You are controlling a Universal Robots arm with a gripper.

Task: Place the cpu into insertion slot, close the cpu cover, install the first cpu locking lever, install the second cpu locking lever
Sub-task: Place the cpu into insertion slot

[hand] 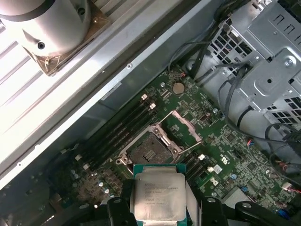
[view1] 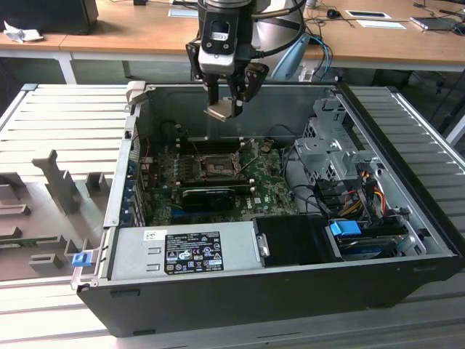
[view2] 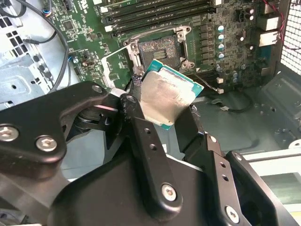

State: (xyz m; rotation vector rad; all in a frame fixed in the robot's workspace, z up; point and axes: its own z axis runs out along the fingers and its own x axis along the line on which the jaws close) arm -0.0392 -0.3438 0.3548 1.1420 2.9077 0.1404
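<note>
My gripper (view1: 224,107) hangs over the open computer case, shut on the cpu (view1: 221,110), a thin silver-faced square chip with a green edge. In both wrist views the cpu (view2: 167,96) (hand: 157,193) sits tilted between the black fingers (view2: 136,117), held above and apart from the motherboard (view1: 269,182). The insertion slot (view1: 214,166) (view2: 157,49) (hand: 146,153) lies bare below, its dark centre exposed. The cpu cover (hand: 186,126) (view2: 114,66) stands swung open beside the slot.
Long black memory slots (hand: 122,129) run beside the socket, and a black finned card (view1: 207,195) lies nearer the power supply (view1: 182,251). A metal drive cage (view1: 327,156) with cables (view1: 356,193) fills the case's right side. A grey moulded tray (view1: 51,196) lies left of the case.
</note>
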